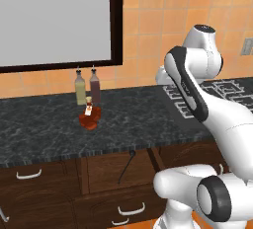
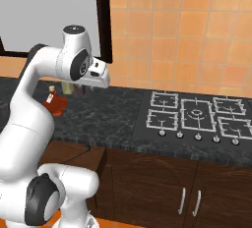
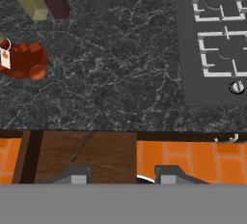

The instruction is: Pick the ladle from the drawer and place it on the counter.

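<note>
Step in hand, as we judge it: the approach, nothing picked yet. The ladle [image 3: 83, 147] lies in the open drawer [image 3: 87, 156], a thin black stick slanting across the brown floor, its upper end near the drawer's back edge under the tabletop [image 3: 111, 59] lip. In the left base view it shows the same way, angled down from the tabletop's front edge.

Our gripper [image 3: 122, 174] hangs high over the drawer's right-hand part, looking down; the two finger tips stand apart with nothing between them.

Next move, we reckon: shift toward the ladle, turn the wrist so the jaws cross the thin handle, then descend. The handle is slender and lies flat on the floor, so a low, centred pinch is called for.

Surface: dark speckled stone, mostly bare mid-span. Toward its left end a squat red bottle [image 3: 23, 60]; two tall bottles [image 1: 87, 88] at the back edge. Stove [image 3: 217, 35] at the right end. Orange tiled wall [image 2: 187, 40] behind.
</note>
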Tool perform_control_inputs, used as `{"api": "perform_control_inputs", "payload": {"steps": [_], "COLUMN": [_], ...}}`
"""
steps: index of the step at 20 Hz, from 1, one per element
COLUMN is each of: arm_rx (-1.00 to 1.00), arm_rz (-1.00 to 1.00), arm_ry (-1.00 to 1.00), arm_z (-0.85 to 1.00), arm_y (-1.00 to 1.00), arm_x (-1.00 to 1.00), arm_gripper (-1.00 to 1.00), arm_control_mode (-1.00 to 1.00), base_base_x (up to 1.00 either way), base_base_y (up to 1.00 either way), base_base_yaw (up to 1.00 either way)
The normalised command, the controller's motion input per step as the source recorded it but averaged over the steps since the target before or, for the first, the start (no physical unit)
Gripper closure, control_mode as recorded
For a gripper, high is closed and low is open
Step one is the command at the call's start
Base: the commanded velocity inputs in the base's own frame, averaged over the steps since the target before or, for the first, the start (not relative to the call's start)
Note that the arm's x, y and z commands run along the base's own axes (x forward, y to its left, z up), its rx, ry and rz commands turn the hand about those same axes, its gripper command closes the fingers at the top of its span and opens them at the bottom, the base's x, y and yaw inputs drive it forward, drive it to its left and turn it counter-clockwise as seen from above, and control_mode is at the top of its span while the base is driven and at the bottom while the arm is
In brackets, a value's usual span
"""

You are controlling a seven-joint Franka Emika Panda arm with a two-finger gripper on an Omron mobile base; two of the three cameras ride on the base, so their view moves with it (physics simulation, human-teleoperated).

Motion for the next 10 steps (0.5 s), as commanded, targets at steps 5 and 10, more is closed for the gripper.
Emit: {"api": "perform_control_inputs", "payload": {"steps": [5,10], "arm_rx": [-0.03,-0.03], "arm_rz": [0.01,0.02], "arm_ry": [-0.03,-0.02], "arm_z": [-0.05,-0.11], "arm_y": [0.00,0.00], "arm_x": [-0.55,-0.46], "arm_gripper": [-1.00,-1.00], "arm_control_mode": [-1.00,-1.00], "base_base_x": [0.00,0.00], "base_base_y": [0.00,0.00], "base_base_yaw": [0.00,0.00]}}
